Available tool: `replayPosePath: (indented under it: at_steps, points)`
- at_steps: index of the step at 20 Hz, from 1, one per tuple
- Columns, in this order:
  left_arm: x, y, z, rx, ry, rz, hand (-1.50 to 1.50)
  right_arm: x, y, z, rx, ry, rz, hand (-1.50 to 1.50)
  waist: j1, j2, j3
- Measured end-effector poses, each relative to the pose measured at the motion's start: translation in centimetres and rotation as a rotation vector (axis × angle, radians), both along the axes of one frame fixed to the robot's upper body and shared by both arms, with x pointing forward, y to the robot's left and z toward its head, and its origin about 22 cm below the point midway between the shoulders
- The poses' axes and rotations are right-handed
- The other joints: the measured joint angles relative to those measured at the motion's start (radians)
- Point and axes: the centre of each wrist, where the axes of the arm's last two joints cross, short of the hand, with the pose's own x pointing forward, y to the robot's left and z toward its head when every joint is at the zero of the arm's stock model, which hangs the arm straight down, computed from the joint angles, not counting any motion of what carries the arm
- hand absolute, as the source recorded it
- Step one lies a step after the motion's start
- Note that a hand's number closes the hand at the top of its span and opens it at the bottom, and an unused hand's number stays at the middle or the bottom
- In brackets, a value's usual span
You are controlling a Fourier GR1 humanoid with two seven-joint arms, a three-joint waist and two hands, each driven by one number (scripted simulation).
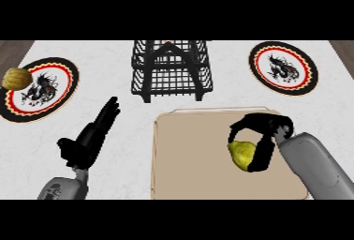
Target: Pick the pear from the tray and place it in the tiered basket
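Note:
A yellow-green pear (240, 155) lies on the tan tray (194, 159) at its right side. My right hand (259, 136) is curled round the pear, fingers wrapping its top and right side and hiding part of it. The black wire tiered basket (171, 70) stands at the back centre, beyond the tray. My left hand (93, 133) rests open on the counter left of the tray, fingers straight and pointing away.
A round plate with a dragon pattern (40, 89) lies at the far left with a brownish-yellow round fruit (16, 78) at its edge. A second dragon plate (283, 68) lies at the far right back.

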Motion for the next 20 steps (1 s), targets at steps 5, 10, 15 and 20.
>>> replayPosePath:
  at_steps: [5,10,15,20]
  points:
    - [0.1,0.2,0.1,0.000,0.002,-0.002,0.00,-0.1,0.4,-0.2,0.038,-0.055,-0.023,1.50,-0.002,-0.001,-0.003]
    - [-0.1,-0.6,0.1,0.000,-0.001,-0.002,0.00,-0.2,0.9,-0.1,0.064,-0.080,-0.032,1.50,-0.002,0.003,0.000]
    - [0.2,-0.6,-0.2,-0.004,0.000,-0.001,0.00,0.3,-2.2,1.7,-0.018,-0.275,-0.089,1.50,0.000,0.011,0.009]
    - [0.4,-0.5,-0.2,0.000,-0.005,0.004,0.00,1.0,-7.6,5.7,-0.179,-0.635,-0.210,1.50,-0.001,0.017,0.013]
